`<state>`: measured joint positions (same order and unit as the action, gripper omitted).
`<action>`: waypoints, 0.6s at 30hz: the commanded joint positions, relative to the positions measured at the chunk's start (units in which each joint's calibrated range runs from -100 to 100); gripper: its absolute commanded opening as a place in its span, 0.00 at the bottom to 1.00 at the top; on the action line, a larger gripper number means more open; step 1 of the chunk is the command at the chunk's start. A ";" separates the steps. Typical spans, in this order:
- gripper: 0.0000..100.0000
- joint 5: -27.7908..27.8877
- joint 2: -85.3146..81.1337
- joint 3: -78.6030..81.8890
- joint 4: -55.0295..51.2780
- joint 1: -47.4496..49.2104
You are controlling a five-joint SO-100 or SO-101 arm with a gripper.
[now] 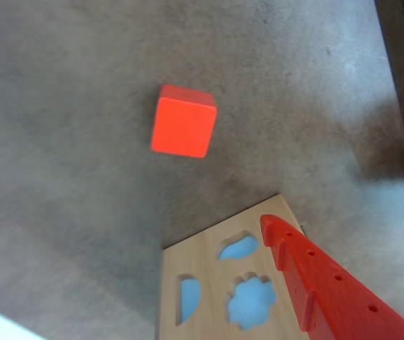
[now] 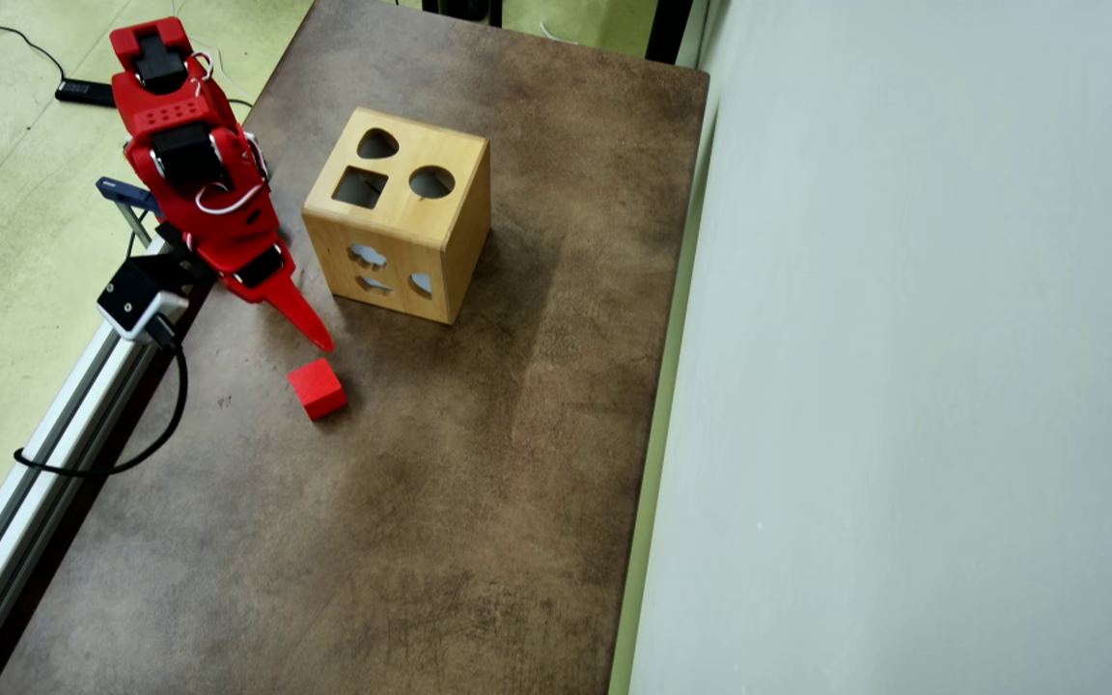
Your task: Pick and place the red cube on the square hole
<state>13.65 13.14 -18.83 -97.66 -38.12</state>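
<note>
Your red cube looks light, rigid, matte: pinch two opposite flat faces. The tool is empty; it is spread wide.

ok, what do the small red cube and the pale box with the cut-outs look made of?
Small red cube: opaque, matte, uniform bright red with no grain showing; painted wood or plastic, can't tell which. Pale shape-sorter box: light wood, visible grain, smooth satin finish, cleanly cut holes.

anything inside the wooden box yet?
Nothing visible. The wooden box top's square hole and other cut-outs look dark in the overhead view; side cut-outs show only pale blue. The interior is mostly hidden. The red cube lies outside.
</note>
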 commanded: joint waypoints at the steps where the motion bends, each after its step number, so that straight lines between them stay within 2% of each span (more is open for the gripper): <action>1: 0.54 -0.10 3.72 -1.03 -0.09 0.38; 18: 0.54 -1.12 9.41 -1.12 0.23 -0.36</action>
<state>13.41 23.22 -18.83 -97.50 -38.12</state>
